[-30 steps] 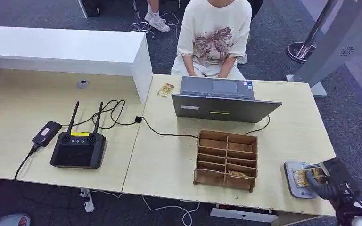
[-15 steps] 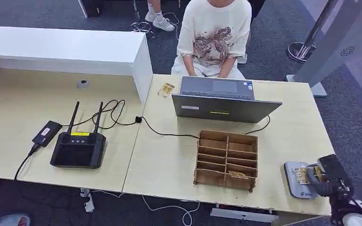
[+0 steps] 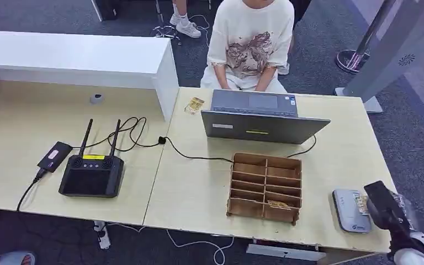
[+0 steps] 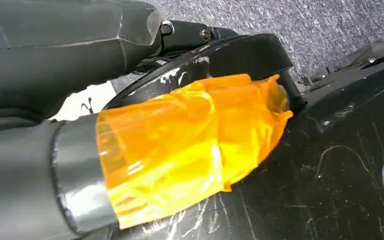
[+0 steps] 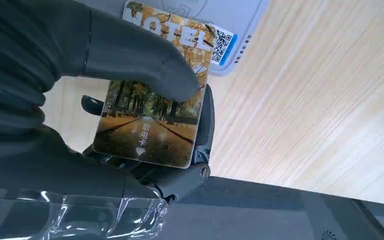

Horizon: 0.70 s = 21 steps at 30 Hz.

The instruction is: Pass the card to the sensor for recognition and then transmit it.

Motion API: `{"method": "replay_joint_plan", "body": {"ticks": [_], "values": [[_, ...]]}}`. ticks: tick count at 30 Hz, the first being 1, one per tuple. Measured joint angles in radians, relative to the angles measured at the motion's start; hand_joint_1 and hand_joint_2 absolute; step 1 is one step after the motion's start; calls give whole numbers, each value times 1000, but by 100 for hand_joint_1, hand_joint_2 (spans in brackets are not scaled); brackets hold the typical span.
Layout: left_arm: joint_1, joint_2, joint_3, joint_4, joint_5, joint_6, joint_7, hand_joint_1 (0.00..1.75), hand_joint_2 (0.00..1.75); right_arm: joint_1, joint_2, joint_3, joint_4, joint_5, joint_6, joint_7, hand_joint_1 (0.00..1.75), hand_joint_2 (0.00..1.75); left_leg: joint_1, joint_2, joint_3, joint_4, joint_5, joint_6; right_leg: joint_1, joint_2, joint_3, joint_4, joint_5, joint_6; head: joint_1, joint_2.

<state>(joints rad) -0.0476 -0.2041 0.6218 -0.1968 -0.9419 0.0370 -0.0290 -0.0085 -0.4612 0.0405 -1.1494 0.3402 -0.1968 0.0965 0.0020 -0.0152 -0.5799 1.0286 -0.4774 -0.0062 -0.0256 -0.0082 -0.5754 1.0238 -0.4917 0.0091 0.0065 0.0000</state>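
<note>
The card, a hotel key card printed with an autumn tree lane, is pinched in my right hand, with the thumb pressed on its face. In the head view my right hand hovers at the table's front right corner, just right of the grey sensor pad. A sliver of the card sticks out toward the pad. The sensor's QR-label corner lies just beyond the card's far edge. My left hand, its thumb wrapped in orange tape, hangs by my body and holds nothing.
A wooden divided box with a card in one slot stands left of the sensor. Behind it are a laptop and a seated person. Another card lies beside the laptop. A black controller and cables sit at the left.
My right hand has drifted right with the card, moving off the sensor pad and uncovering most of it.
</note>
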Motion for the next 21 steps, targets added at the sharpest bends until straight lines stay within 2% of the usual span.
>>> {"method": "replay_joint_plan", "body": {"ticks": [6, 10, 15, 21], "values": [[-3, -1, 0, 0, 3, -1, 12, 0, 0, -9, 9, 0, 2, 34, -7, 5, 175, 175, 0, 0, 0, 0, 0, 0, 0, 0, 0, 0, 0, 0, 0, 0], [-7, -2, 0, 0, 6, -1, 16, 0, 0, -26, 18, 0, 6, 23, 12, 0, 175, 175, 0, 0, 0, 0, 0, 0, 0, 0, 0, 0, 0, 0, 0, 0], [-7, -3, 1, 0, 11, -1, 18, 0, 0, -31, 29, -22, -2, -128, 88, -47, 175, 175, 0, 0, 0, 0, 0, 0, 0, 0, 0, 0, 0, 0, 0, 0], [-7, -3, 3, 0, 23, -1, 27, 0, 0, -29, 26, -51, -58, -304, 151, -73, 175, 175, 0, 0, 0, 0, 0, 0, 0, 0, 0, 0, 0, 0, 0, 0]]}}
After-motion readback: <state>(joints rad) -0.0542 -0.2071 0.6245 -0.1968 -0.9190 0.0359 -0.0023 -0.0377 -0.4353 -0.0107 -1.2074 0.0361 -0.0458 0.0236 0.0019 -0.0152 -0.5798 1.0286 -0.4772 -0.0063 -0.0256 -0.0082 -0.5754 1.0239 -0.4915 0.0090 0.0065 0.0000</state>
